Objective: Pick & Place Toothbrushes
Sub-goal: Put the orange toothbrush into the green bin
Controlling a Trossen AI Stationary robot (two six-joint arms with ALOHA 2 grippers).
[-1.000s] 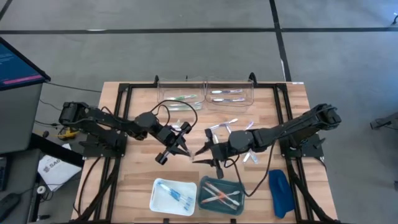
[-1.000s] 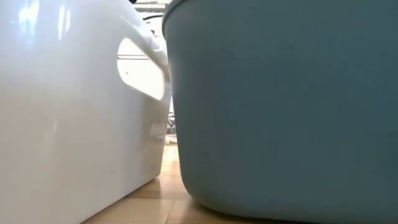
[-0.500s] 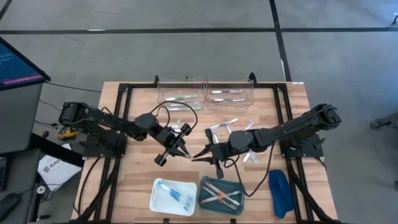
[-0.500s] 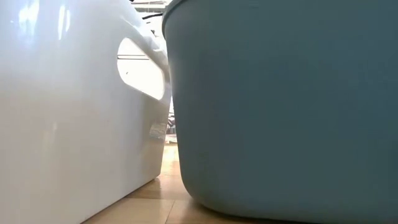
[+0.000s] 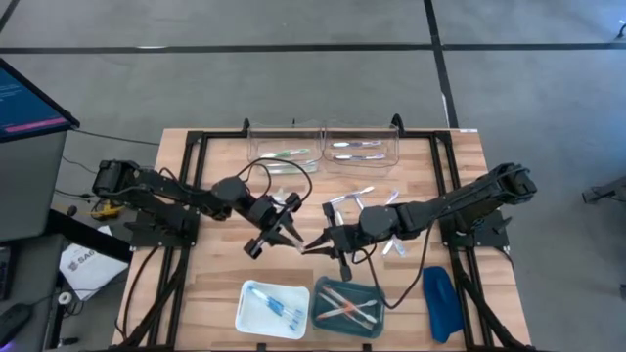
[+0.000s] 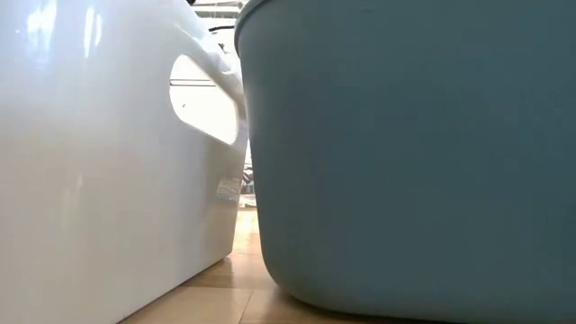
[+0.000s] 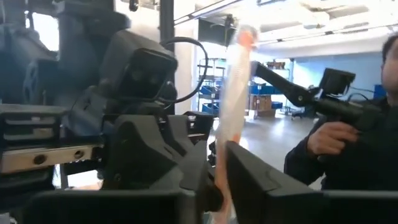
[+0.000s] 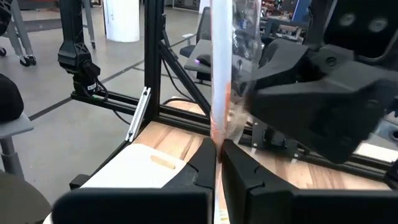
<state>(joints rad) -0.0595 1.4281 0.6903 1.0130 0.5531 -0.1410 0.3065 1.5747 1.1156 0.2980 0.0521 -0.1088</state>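
Over the middle of the table my two grippers meet tip to tip. Between them is one toothbrush (image 5: 306, 245), orange-pink in a clear wrapper. My right gripper (image 5: 319, 243) is shut on it. My left gripper (image 5: 288, 238) stands slightly open, with one end of the toothbrush (image 7: 219, 180) between its fingers. Loose toothbrushes (image 5: 354, 197) lie flat on the wood farther back. Others lie in the white tray (image 5: 246, 315), the teal tray (image 5: 321, 289) and the two clear bins (image 5: 284, 149). My left gripper has the toothbrush's end between its two fingers (image 7: 249, 186), which point about level toward the table's right. Whether either finger touches it, I cannot tell. My right gripper pinches the wrapped toothbrush (image 8: 217, 134) between its two fingertips, coming about level from the table's right. The fingers lie across it. The toothbrush is lifted clear of the table.
A dark-blue oblong object (image 5: 440, 303) lies at the near right. The black frame rails (image 5: 196, 196) run along both sides. In the low view the white tray's wall (image 6: 108, 162) and the teal tray's wall (image 6: 405, 153) block most of the view. A person (image 7: 367, 143) stands beyond the table.
My right gripper has shut on the toothbrush, which my left gripper held out to it. My left gripper's fingers have then parted a little. Both arms have stayed where they were, and the toothbrush stays clear of the table.
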